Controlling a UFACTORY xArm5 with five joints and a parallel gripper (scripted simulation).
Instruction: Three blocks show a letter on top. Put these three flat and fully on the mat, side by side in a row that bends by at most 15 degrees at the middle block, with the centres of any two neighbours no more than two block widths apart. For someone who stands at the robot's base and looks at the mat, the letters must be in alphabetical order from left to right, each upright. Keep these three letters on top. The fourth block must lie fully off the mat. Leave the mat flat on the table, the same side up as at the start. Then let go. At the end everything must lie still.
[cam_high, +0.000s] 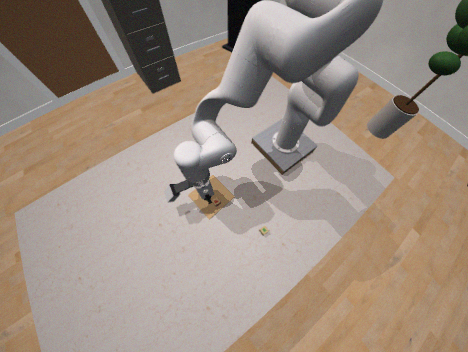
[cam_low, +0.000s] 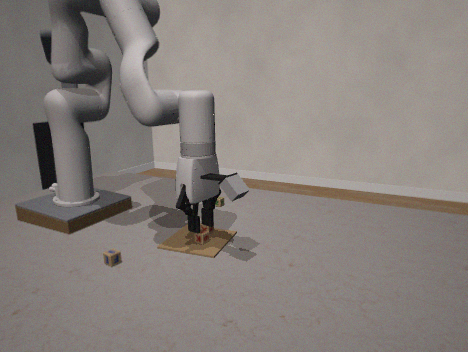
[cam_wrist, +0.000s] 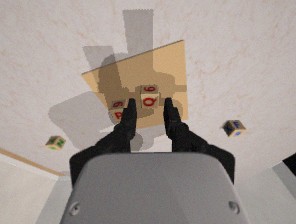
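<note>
The mat (cam_high: 197, 205) (cam_low: 175, 244) (cam_wrist: 170, 60) lies flat. The red Q block (cam_low: 202, 238) (cam_wrist: 149, 100) sits on it, Q up and upright as seen from the base. The red P block (cam_high: 216, 201) (cam_wrist: 118, 115) is on the mat left of Q from the base, slightly turned and partly behind a finger. A block with blue letters (cam_low: 112, 258) (cam_wrist: 234, 128) and one with green letters (cam_high: 264, 230) (cam_low: 219, 202) (cam_wrist: 55, 143) lie off the mat; their top faces are unclear. My gripper (cam_low: 201, 228) (cam_wrist: 150, 106) is partly open, fingertips low on either side of Q, gaps showing.
The blue-lettered block lies beyond the mat's right side as seen from the base, the green one beyond its left. The robot's base plate (cam_high: 262, 140) (cam_low: 45, 217) stands behind the mat. P stands close to the left finger in the wrist view.
</note>
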